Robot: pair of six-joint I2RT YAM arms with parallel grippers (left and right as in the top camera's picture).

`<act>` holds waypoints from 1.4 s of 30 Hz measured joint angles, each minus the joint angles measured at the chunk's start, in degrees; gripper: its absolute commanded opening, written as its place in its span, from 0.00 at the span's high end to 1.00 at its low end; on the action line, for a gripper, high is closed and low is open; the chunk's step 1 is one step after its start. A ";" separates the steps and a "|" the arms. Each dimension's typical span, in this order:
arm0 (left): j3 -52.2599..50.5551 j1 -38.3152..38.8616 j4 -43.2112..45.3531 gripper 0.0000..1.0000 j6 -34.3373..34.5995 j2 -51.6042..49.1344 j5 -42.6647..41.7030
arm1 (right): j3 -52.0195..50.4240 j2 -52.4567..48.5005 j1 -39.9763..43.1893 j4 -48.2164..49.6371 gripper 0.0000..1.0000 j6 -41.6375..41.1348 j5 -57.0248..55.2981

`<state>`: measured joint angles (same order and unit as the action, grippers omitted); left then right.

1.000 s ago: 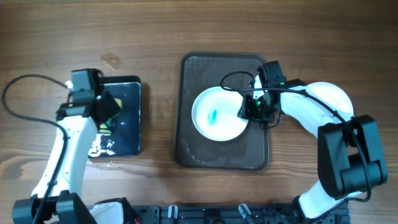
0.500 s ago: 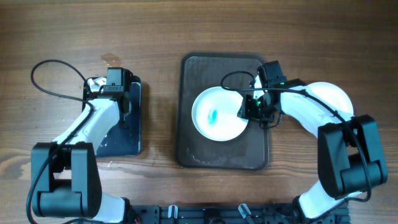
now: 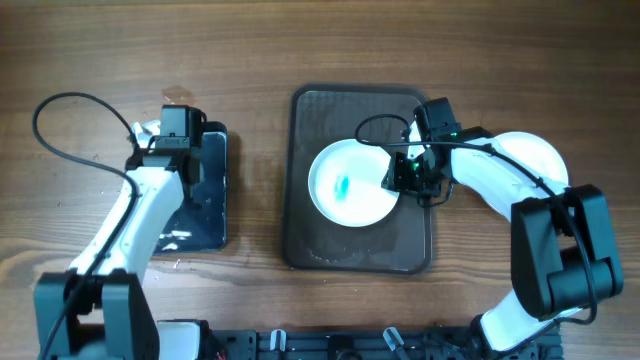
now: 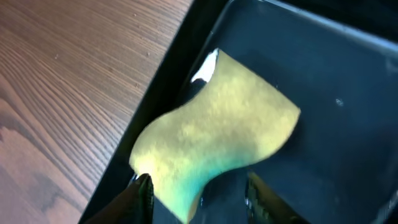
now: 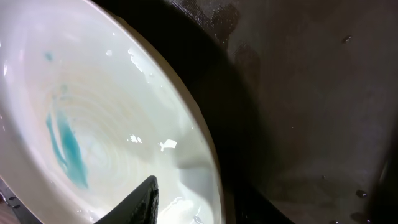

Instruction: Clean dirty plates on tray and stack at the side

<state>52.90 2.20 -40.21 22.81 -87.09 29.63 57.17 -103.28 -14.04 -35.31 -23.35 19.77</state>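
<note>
Fingers of the left tool (image 4: 199, 196) straddle one end of a yellow sponge (image 4: 217, 130) over a black tray (image 4: 348, 93); whether they squeeze it I cannot tell. The right tool (image 3: 402, 176), arm bent, is part open at the rim of the blue-smeared plate (image 3: 345, 185), which sits on a wet brown tray (image 3: 320, 245) on the wooden surface (image 3: 250, 40).

surf: wood table (image 3: 300, 40) | brown, grain runs L-R | light: even, soft

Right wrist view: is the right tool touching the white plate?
Touching. The right wrist view shows one finger of the right tool lying on the inner surface of the white plate, just inside its rim.
</note>
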 measured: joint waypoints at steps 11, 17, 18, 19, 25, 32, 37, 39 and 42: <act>0.02 0.00 1.77 0.69 -5.11 -11.87 2.08 | 0.00 0.00 0.00 0.20 0.55 0.00 0.44; -0.02 0.00 4.46 0.96 -6.19 -14.29 6.10 | 0.00 0.00 0.00 0.20 0.55 0.00 0.57; -0.02 0.00 4.39 0.96 -6.16 -14.27 6.16 | 0.00 0.00 0.00 0.20 0.55 0.00 0.57; 0.00 0.02 4.15 0.96 -6.16 -14.27 6.10 | 0.00 0.00 0.00 0.20 0.55 -0.02 0.57; 2.32 0.02 -2.43 0.96 -5.99 -11.58 -4.48 | 0.00 0.00 0.00 0.17 0.55 0.00 0.59; 4.50 -1.73 -3.34 0.96 -5.99 3.80 -29.68 | 0.00 0.00 0.00 0.17 0.55 0.00 0.57; 4.76 -11.08 -3.52 0.96 -6.01 6.69 -44.22 | 0.00 0.00 0.00 0.15 0.55 0.00 0.59; 4.48 -15.61 -3.52 0.96 -6.03 6.64 -47.80 | 0.00 0.00 0.02 0.07 0.55 0.00 0.57; 3.96 -21.68 -3.54 0.95 -7.82 6.64 -53.16 | 0.02 0.00 0.00 -0.28 0.55 0.00 0.59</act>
<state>56.86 -19.49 -43.75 14.98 -80.44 -23.53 57.19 -103.28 -14.04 -35.59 -23.35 20.36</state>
